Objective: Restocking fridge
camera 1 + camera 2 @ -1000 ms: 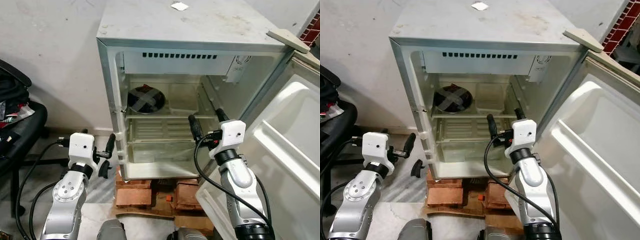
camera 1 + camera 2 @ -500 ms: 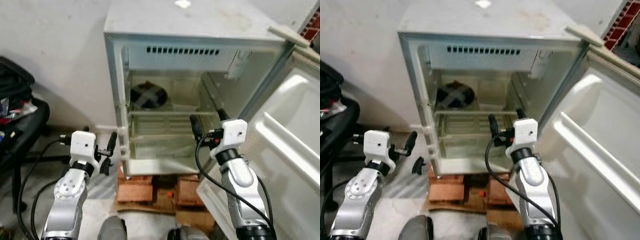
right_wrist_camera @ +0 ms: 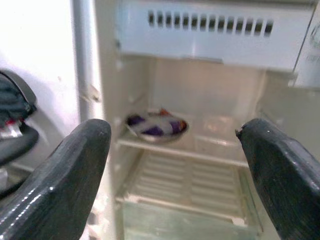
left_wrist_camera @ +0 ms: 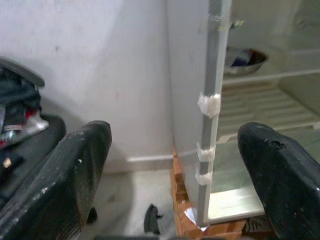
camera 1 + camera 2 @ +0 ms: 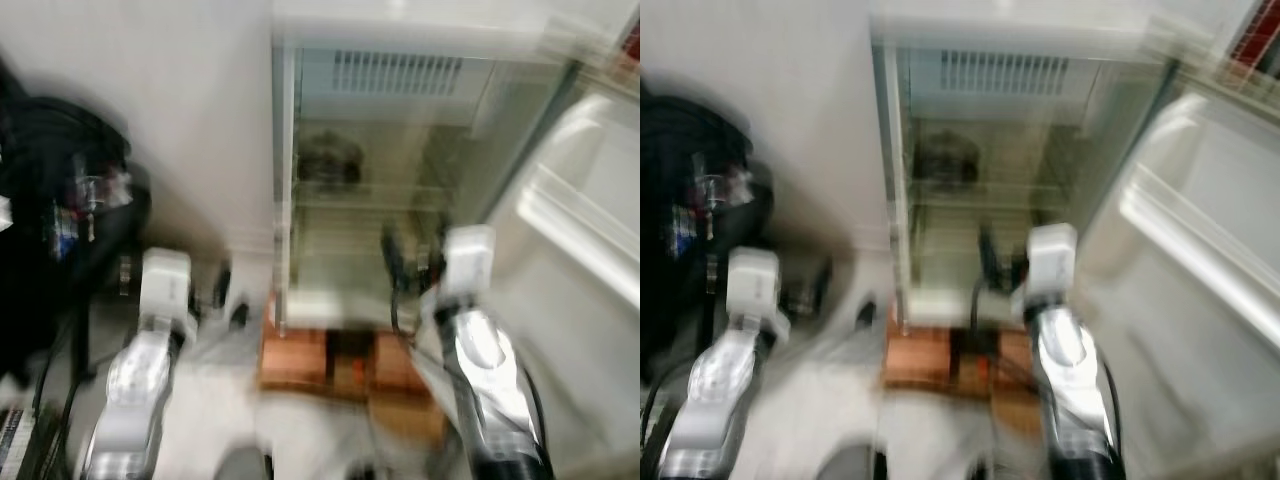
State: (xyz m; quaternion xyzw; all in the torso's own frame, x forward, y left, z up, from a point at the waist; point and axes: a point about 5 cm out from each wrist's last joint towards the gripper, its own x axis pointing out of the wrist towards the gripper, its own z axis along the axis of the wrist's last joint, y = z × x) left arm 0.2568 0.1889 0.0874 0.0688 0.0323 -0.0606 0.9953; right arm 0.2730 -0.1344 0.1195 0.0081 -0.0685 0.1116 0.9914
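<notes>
- Head views blurred; fridge point(image 5: 400, 150) open, door point(image 5: 580, 230) swung right.
- Right gripper point(image 3: 175, 165) fingers spread, empty, facing bowl point(image 3: 156, 126) on shelf.
- Left gripper point(image 4: 175, 170) spread, empty, beside fridge's edge.

a plain off-white plastered wall point(image 4: 95, 75) runs along the back, lightly scuffed, with a pale skirting strip point(image 4: 147, 161) where it meets the floor. the floor point(image 4: 132, 200) is light grey and smooth. a stack of reddish-brown bricks point(image 5: 300, 362) sits on it, partly in shadow. against the wall on the left stands a black chair point(image 4: 30, 142) piled with dark clothes and bits of colour point(image 4: 17, 107). a small dark object point(image 4: 151, 219) lies on the floor near the bricks. the head views are heavily blurred. lighting is soft and even.
</notes>
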